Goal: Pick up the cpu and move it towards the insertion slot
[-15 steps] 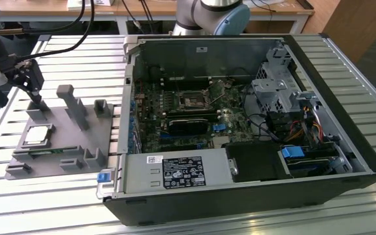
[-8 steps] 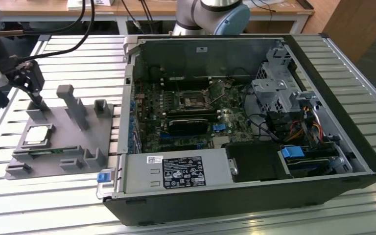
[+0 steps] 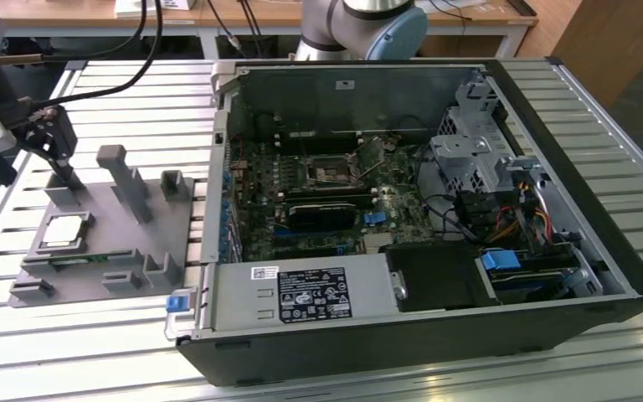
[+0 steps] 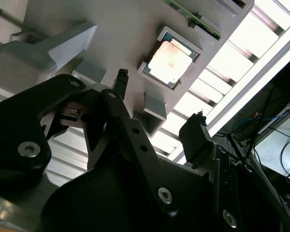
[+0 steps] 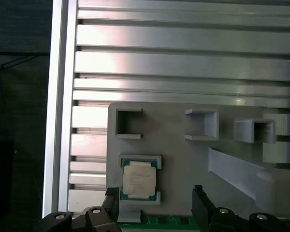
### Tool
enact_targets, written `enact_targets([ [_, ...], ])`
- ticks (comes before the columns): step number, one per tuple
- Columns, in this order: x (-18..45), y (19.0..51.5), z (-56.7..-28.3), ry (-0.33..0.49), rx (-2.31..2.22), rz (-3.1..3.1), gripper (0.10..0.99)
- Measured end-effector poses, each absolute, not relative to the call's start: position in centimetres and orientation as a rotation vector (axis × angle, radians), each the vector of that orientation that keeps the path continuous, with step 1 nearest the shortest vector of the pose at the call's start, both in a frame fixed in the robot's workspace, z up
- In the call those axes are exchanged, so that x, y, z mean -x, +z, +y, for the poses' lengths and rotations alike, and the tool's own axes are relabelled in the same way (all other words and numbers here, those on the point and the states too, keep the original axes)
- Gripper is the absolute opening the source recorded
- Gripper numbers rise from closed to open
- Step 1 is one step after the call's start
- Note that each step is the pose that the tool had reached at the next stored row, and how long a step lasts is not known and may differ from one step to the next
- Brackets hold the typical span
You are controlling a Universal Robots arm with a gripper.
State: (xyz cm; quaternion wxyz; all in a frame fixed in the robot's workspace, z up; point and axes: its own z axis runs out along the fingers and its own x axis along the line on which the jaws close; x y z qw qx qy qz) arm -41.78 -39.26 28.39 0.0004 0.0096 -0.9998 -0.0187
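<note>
You see a cpu (image 5: 139,179) with a pale silvery top and a green edge, set in a plain grey holder (image 5: 183,150). Your gripper (image 5: 154,192) is black. The table (image 5: 183,43) is bright silver, striped by long grooves. The memory stick (image 5: 169,221) shows green. In the exterior view, your case (image 3: 411,352) is black, its board (image 3: 260,222) green, and the slot (image 3: 331,173) black in a silvery frame. Note the blue tabs (image 3: 177,303), the black label (image 3: 311,295) on pale grey metal, and the arm (image 3: 333,29), grey with a light blue cap.

Open computer case (image 3: 333,356) beside grey plastic holder (image 3: 118,230) on slatted aluminium table (image 3: 131,105)
</note>
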Motion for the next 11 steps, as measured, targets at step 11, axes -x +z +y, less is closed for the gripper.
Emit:
enact_targets([
  [11, 41.79, 28.11, -39.26, -0.059, -0.03, -3.14, 0.706],
])
